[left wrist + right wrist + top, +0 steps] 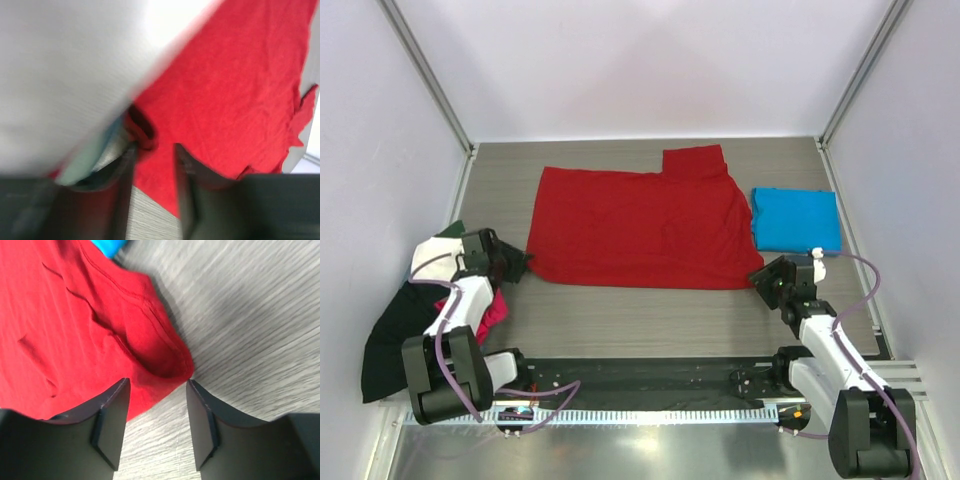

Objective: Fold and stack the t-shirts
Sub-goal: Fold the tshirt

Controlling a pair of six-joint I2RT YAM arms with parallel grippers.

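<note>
red t-shirt [635, 230] lies spread flat in the middle, folded blue t-shirt [797, 220] just right of it. my left gripper [515, 265] and right gripper [760, 278] sit at its near corners, jaws parted, holding nothing. soft, limp cloth; i'd pinch the hem corners.

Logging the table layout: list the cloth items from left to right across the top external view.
In order: heap of black, white and magenta cloth shirts → spread deep red cloth t-shirt → folded bright blue cloth t-shirt.
</note>
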